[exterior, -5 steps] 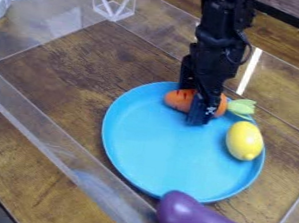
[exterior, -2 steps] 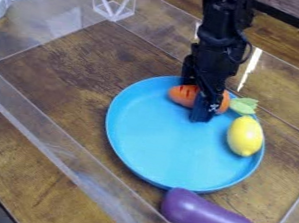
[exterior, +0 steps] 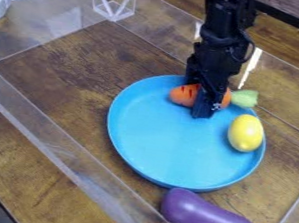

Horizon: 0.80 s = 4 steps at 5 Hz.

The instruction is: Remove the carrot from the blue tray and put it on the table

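The carrot (exterior: 184,93) lies on the far part of the blue tray (exterior: 163,135), which rests on the dark wood table (exterior: 59,104). Its orange body shows to the left of the fingers and its green top (exterior: 243,97) sticks out to the right. My black gripper (exterior: 207,98) points straight down onto the carrot's middle and is shut on it, hiding that part. The carrot still rests low on the tray.
A yellow lemon (exterior: 247,132) sits on the tray's right side, close to the gripper. A purple eggplant (exterior: 209,216) lies on the table just past the tray's near edge. Clear acrylic walls (exterior: 44,123) run along the left and front.
The fingers have closed in on the carrot. The hand has moved slightly toward the back and right, and the tray with its contents has crept slightly toward the back.
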Motion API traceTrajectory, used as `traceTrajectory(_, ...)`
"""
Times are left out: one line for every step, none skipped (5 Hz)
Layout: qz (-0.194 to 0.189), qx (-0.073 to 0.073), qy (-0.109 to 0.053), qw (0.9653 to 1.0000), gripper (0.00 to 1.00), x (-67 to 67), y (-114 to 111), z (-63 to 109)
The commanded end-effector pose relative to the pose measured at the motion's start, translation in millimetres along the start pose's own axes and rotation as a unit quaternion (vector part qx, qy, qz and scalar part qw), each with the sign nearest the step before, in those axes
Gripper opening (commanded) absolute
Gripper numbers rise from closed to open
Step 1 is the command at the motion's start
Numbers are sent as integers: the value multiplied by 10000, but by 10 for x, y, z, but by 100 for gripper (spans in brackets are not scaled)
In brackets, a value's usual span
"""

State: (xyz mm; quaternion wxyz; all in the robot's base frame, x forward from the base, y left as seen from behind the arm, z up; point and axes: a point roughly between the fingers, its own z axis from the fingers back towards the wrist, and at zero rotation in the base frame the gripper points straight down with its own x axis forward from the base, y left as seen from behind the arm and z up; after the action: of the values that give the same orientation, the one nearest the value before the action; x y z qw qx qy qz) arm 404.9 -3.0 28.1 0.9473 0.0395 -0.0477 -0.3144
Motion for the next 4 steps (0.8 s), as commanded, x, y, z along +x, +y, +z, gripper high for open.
traceTrajectory(130, 171, -55, 9998, 0, -69, 159, 154)
traceTrajectory(167, 263, -23, 9995, 0, -131, 199, 281)
traceTrajectory(198, 358, 10, 9992, 0, -192, 239, 412)
traceTrajectory(215, 434, 28, 9988, 0, -246, 272, 540)
